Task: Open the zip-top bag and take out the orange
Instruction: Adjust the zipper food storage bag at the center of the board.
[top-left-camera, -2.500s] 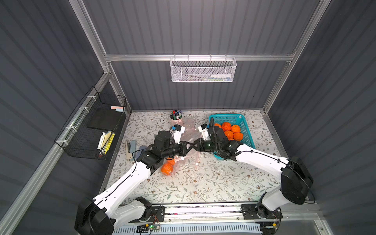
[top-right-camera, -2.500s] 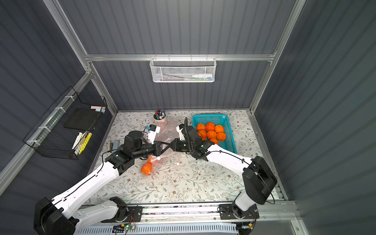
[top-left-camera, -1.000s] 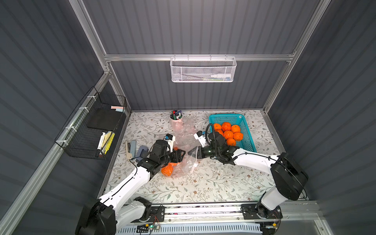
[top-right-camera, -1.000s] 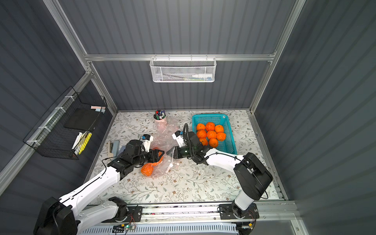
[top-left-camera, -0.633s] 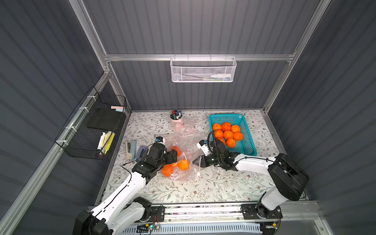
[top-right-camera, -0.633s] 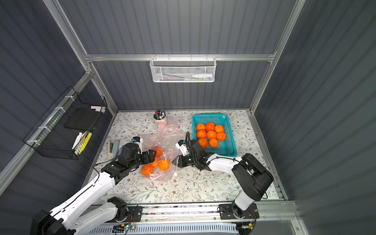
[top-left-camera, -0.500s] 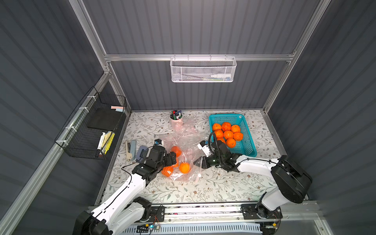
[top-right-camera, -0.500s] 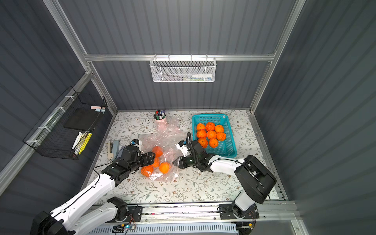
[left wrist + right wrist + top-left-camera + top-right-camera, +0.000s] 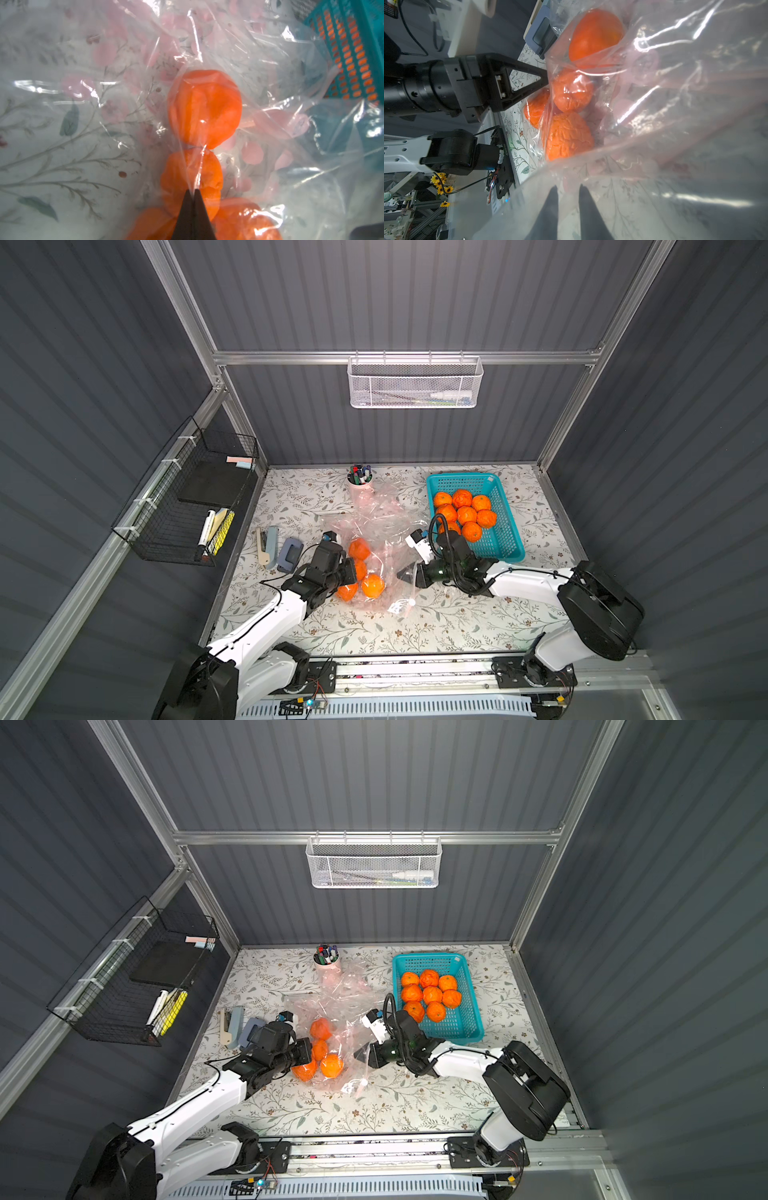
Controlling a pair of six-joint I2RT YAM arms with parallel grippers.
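The clear zip-top bag (image 9: 388, 531) lies crumpled on the table in both top views, with several oranges (image 9: 372, 585) showing through its film. My left gripper (image 9: 352, 572) is at the bag's left side, and in the left wrist view it (image 9: 195, 192) is shut on a fold of film over an orange (image 9: 191, 176). My right gripper (image 9: 409, 573) is at the bag's right edge. In the right wrist view its fingers (image 9: 550, 207) show blurred through the film, a little apart. Whether the leftmost orange (image 9: 534, 110) is inside, I cannot tell.
A teal basket (image 9: 505, 539) with several oranges stands right behind the right gripper. A pen cup (image 9: 360, 479) is at the back. A stapler (image 9: 268, 545) and a grey punch (image 9: 289, 554) lie left of the left arm. A wire rack (image 9: 187, 506) hangs on the left wall.
Both arms came down and the bag went from hanging between them to lying on the table. The left gripper let go, opened wide, then shut on the film by the oranges.
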